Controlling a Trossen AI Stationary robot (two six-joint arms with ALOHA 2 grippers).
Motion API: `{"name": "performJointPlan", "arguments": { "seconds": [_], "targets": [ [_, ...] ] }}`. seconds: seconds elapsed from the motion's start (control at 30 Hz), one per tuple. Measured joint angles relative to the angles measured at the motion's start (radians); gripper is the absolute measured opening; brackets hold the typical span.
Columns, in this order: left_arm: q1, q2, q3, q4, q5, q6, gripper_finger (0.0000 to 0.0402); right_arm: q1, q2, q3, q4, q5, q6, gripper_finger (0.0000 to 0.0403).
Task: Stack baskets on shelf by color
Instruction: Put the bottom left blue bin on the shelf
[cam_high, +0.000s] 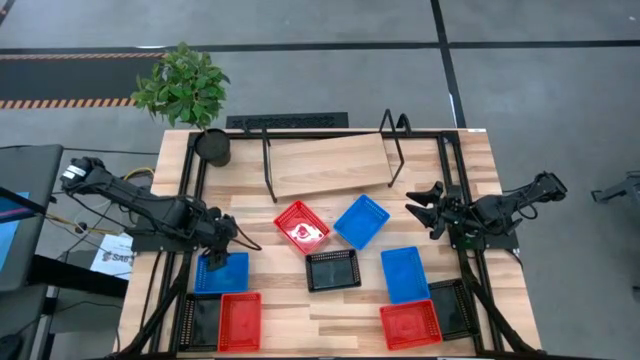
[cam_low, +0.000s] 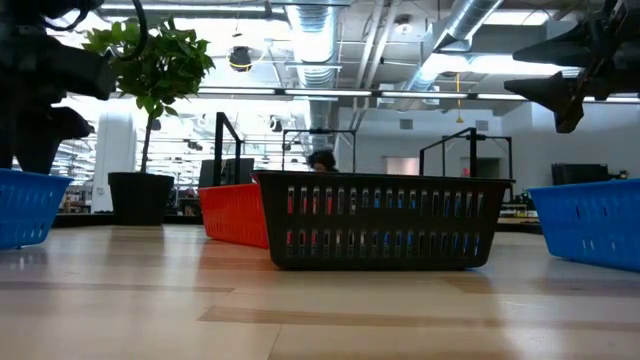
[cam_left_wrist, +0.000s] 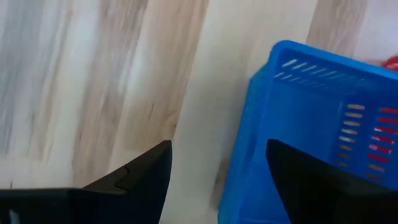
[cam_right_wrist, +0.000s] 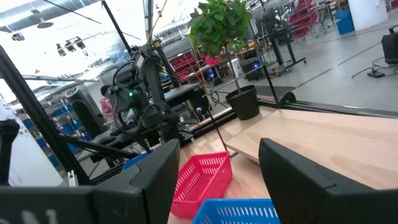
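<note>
Fingers (cam_left_wrist: 146, 177) of left arm spread, straddling blue basket (cam_left_wrist: 311, 149) rim

No legible text on the baskets, the shelf or the arms in any view. One candidate only: a white sheet of paper (cam_high: 113, 255) lying off the table's left edge, under the left arm in the high view, carries dark print. The opening letters look like "SA", and the remainder is too small to make out. The floor beyond the table shows an orange-and-black hazard-striped strip (cam_high: 65, 102), a marking only, bearing no wording. Low and wrist views: no signs or labels in the room behind can be read.
</note>
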Motion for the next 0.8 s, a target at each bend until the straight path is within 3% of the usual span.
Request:
{"name": "performJointPlan", "arguments": {
  "seconds": [0.27,0.4,0.53,0.7,0.8],
  "targets": [
    [0.0,0.001,-0.061,0.06,0.022,0.027,0.0247,0.0,0.0,0.0,-0.003,0.0,0.0,0.0245],
    [0.0,0.014,-0.062,0.072,-0.007,-0.015,0.0224,0.0,0.0,0.0,-0.003,0.0,0.0,0.0245],
    [0.0,0.044,-0.062,0.072,-0.009,-0.055,0.0156,0.0,0.0,0.0,-0.005,0.0,0.0,0.0245],
    [0.0,0.087,-0.062,0.074,-0.01,-0.07,0.0029,0.0,0.0,0.0,-0.005,0.0,-0.001,0.0245],
    [0.0,0.11,-0.061,0.078,-0.013,-0.125,0.001,0.0,0.0,0.0,-0.005,0.0,0.011,0.0245]
  ]
}}
